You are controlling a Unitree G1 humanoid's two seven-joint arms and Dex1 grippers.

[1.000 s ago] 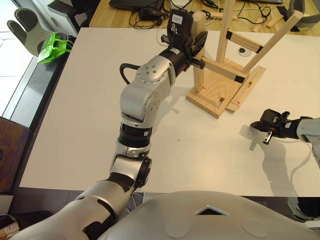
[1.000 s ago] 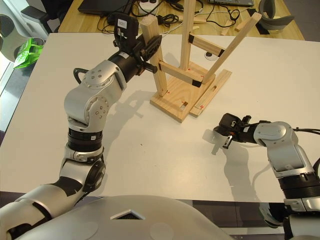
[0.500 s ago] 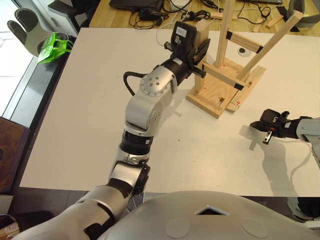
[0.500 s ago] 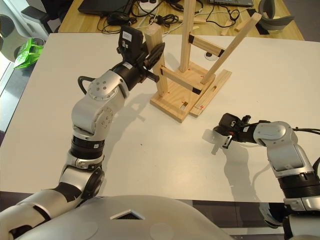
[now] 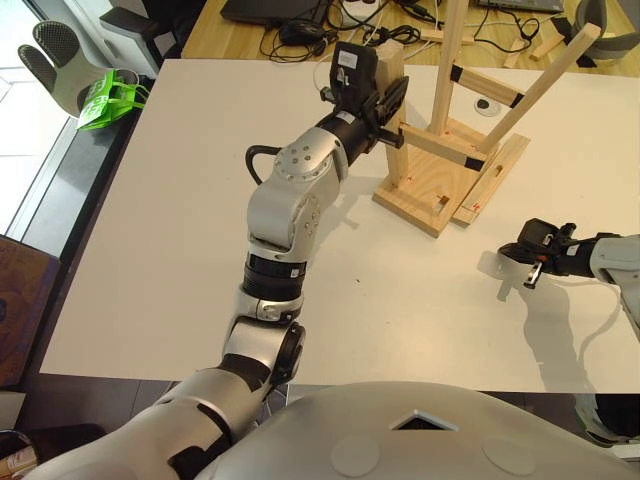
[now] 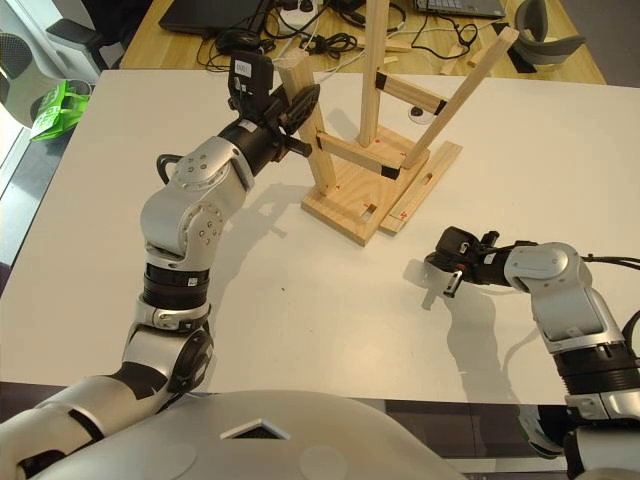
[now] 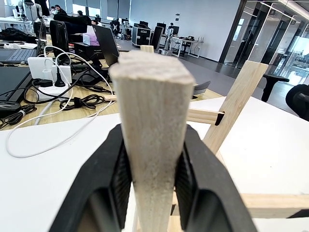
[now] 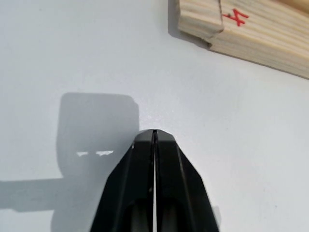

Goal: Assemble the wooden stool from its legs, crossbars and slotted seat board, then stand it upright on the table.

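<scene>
Stool (image 5: 440, 150) rests legs-up on the table (image 5: 170, 220), seat board (image 5: 425, 205) lying below the left hand (image 5: 392, 98), which pinches one leg (image 7: 152, 96) and has just shifted slightly, likely pressing the leg into the board. Right hand (image 8: 153, 134), pressed together and empty, has stayed well apart.

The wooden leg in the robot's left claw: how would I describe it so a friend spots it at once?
On the white table lies a pale wooden seat board with three square wooden legs rising from it. The leg meant rises from the board's left corner. Unlike the upright leg and the tilted leg, it is clamped near its top by the black left gripper.
</scene>
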